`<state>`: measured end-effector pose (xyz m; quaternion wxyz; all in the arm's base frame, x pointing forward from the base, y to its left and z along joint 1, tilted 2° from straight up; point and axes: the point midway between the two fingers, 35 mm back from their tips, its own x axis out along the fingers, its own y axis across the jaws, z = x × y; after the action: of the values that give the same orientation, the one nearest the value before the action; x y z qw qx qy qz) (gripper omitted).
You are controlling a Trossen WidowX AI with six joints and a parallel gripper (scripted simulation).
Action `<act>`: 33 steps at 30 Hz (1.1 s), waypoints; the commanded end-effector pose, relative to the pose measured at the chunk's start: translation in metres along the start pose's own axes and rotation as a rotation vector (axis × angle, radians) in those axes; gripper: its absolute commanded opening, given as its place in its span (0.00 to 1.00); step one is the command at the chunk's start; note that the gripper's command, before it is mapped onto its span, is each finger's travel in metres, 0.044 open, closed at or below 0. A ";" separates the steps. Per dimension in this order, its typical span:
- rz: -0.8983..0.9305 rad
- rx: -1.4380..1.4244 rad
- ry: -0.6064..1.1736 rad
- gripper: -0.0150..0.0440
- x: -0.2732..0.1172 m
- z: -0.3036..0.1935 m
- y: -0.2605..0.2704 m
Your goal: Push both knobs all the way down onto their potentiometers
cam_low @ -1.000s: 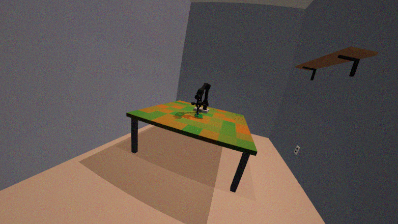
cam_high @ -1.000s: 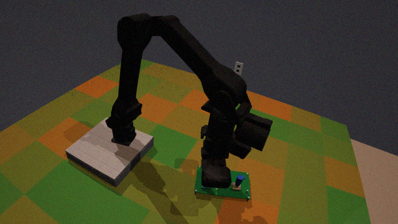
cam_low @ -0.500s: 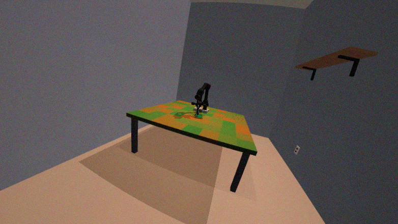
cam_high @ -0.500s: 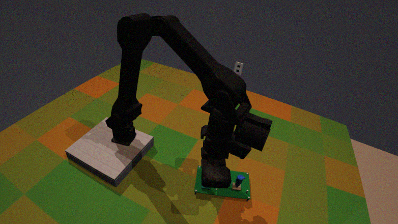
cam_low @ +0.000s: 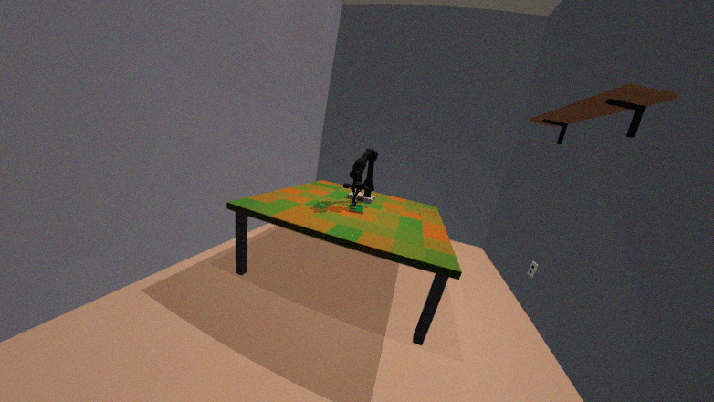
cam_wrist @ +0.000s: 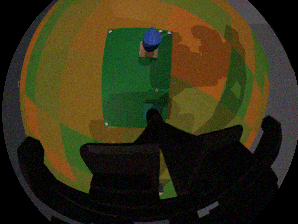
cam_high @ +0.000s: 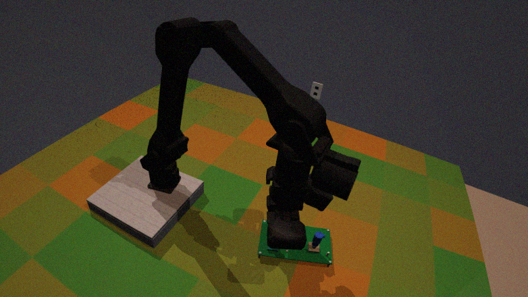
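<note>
The green circuit board point(cam_high: 295, 254) point(cam_wrist: 125, 75) point(cam_low: 358, 210) stands on short legs on the table. A blue knob point(cam_high: 318, 237) point(cam_wrist: 151, 38) stands upright on a tan potentiometer point(cam_high: 313, 247) point(cam_wrist: 149, 52) near one end of the board. My gripper point(cam_wrist: 154, 124) is shut and empty, its fingertips over the other end of the board, at a teal potentiometer point(cam_wrist: 147, 110). The fingertips hide most of that potentiometer and any knob on it; whether they touch it I cannot tell. In the top view the gripper body covers the fingertips.
The arm's base stands on a pale wooden block point(cam_high: 125, 199) on the patchwork table point(cam_high: 402, 236) point(cam_low: 379, 225). Small pale pins stand at the board's corners and along one side. The arm's shadow falls over part of the board and the table beside it.
</note>
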<state>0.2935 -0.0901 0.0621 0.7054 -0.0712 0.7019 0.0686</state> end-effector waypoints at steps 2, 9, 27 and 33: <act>-0.003 -0.004 0.006 0.25 0.006 0.000 -0.001; -0.003 -0.004 0.006 0.25 0.006 0.000 -0.001; -0.003 -0.004 0.006 0.25 0.008 0.000 -0.001; -0.003 -0.004 0.006 0.25 0.010 0.000 -0.001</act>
<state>0.2930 -0.0899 0.0599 0.7059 -0.0714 0.7014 0.0684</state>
